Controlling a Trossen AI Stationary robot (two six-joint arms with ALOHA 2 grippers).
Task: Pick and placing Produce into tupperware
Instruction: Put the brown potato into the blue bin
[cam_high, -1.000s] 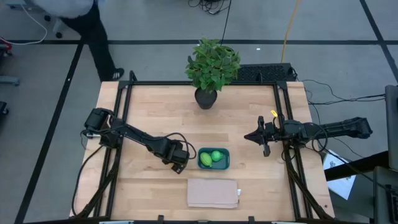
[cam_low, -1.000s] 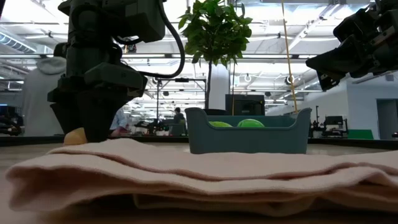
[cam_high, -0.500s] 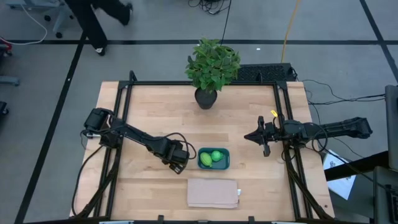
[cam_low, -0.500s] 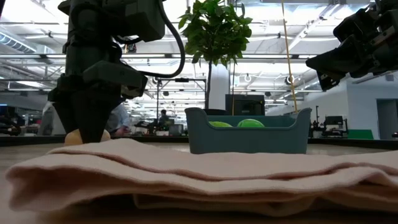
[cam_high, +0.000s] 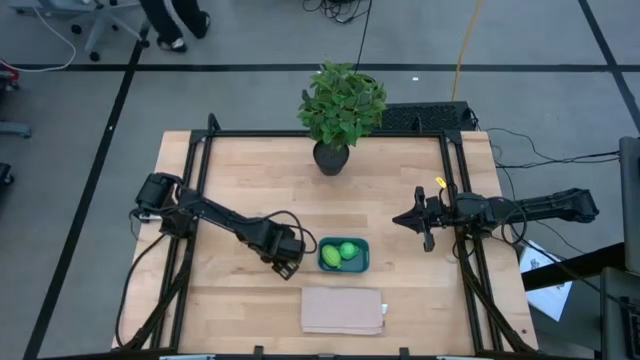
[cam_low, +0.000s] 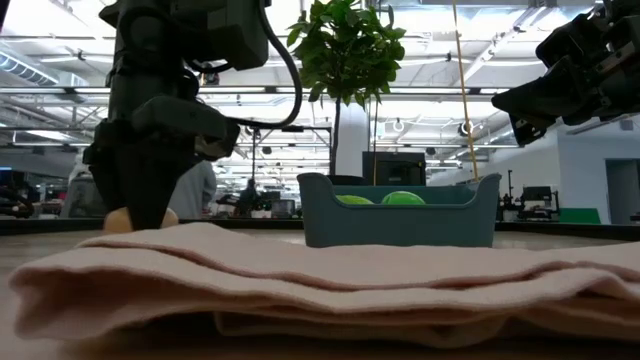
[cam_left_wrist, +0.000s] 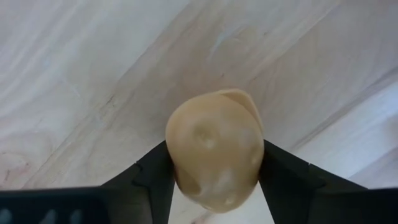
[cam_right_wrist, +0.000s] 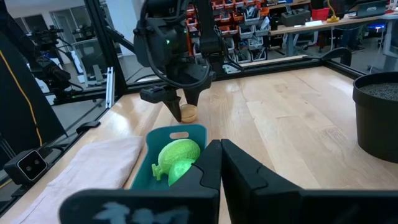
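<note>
High view: left gripper (cam_high: 287, 266) low at centre frame, just left of teal tupperware (cam_high: 344, 254) holding two green pieces; right gripper (cam_high: 412, 220) shut, idle, right of centre. Left wrist view: fingers (cam_left_wrist: 155, 180) clamped either side of tan-orange egg-like produce (cam_left_wrist: 215, 150) on table (cam_left_wrist: 74, 74). Low view: produce (cam_low: 118, 219) at left, tupperware (cam_low: 400, 223) at centre.

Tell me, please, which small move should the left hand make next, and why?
Probably lift straight up. The left hand has its fingers against both sides of the tan egg-like piece, which sits on the table beside the teal container. Two green pieces lie inside already.
</note>
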